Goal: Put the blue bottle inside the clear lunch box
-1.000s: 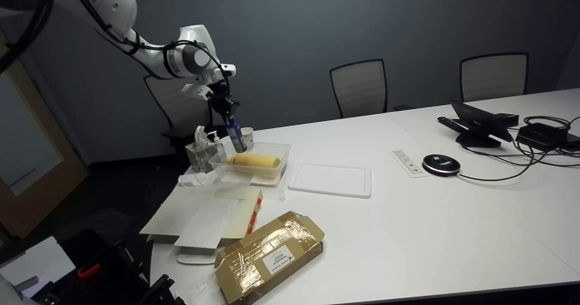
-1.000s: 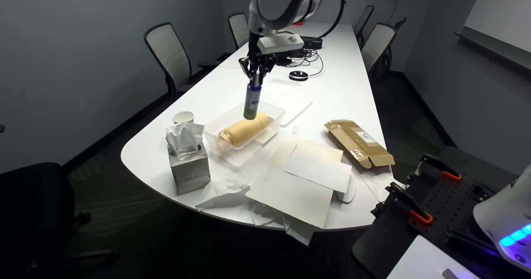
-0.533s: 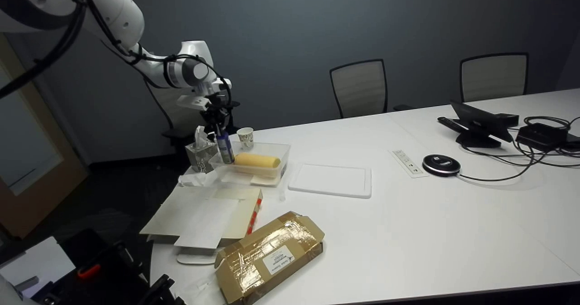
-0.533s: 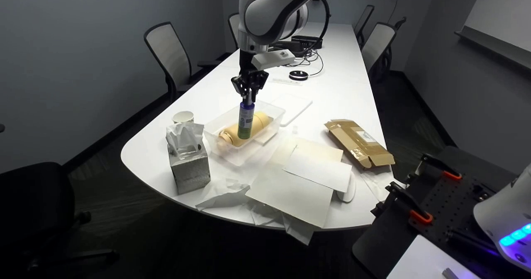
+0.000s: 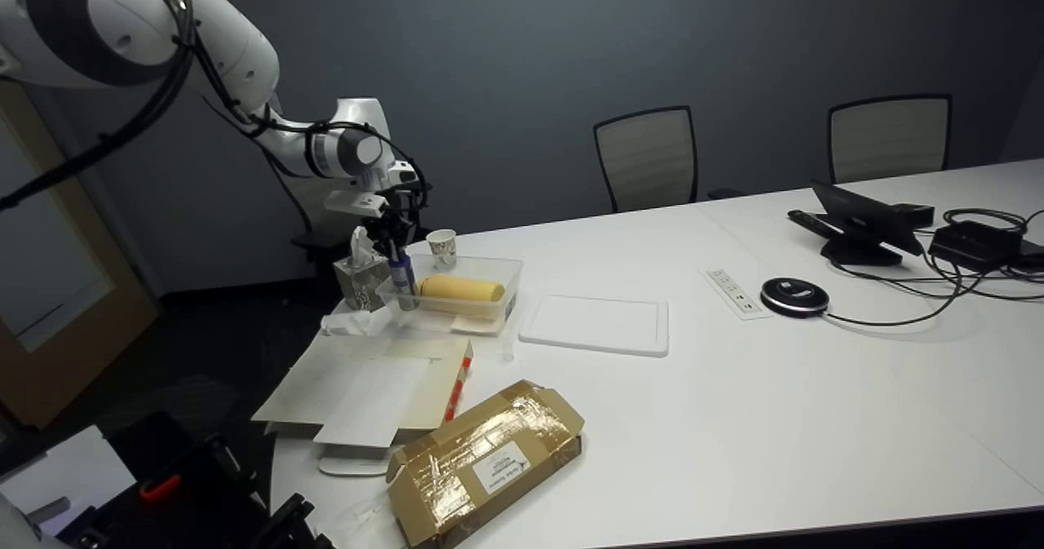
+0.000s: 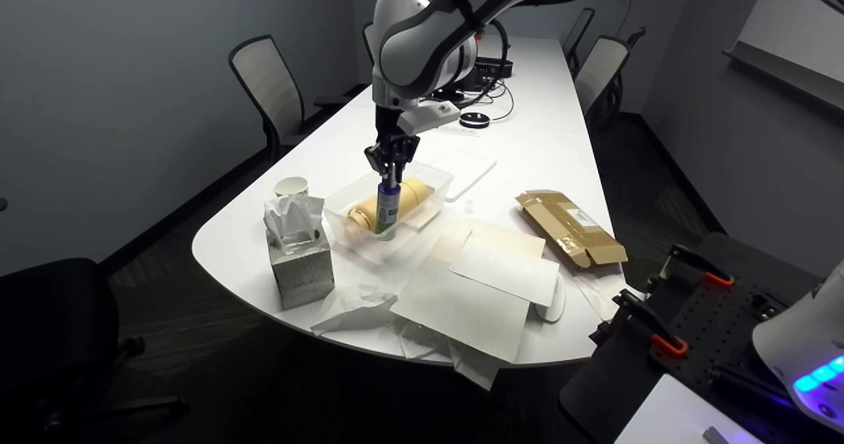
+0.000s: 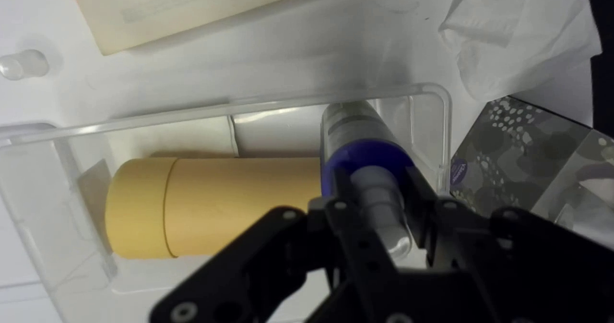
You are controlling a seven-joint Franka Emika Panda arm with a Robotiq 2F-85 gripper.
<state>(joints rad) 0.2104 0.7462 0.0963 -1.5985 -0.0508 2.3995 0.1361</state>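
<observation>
Pointing down from the black gripper (image 7: 378, 186), which is clamping its pale top, the blue bottle (image 7: 367, 156) is slanting slightly, its lower end inside the clear lunch box (image 7: 446, 136), near a yellow cylinder (image 7: 230, 205) lying there.

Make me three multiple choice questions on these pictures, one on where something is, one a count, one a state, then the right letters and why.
1. Where does the yellow cylinder lie?
A) On a chair
B) Inside the clear lunch box
C) On the cardboard box

2. How many paper cups show in each exterior view?
A) Four
B) Three
C) One

3. How does the end effector stand?
A) Gripping the blue bottle
B) Wide open, empty
C) Gripping a cup

1 B: the wrist view shows it within the walls.
2 C: both exterior views show a single cup.
3 A: in the wrist view, its fingers flank the bottle's pale top.
</observation>
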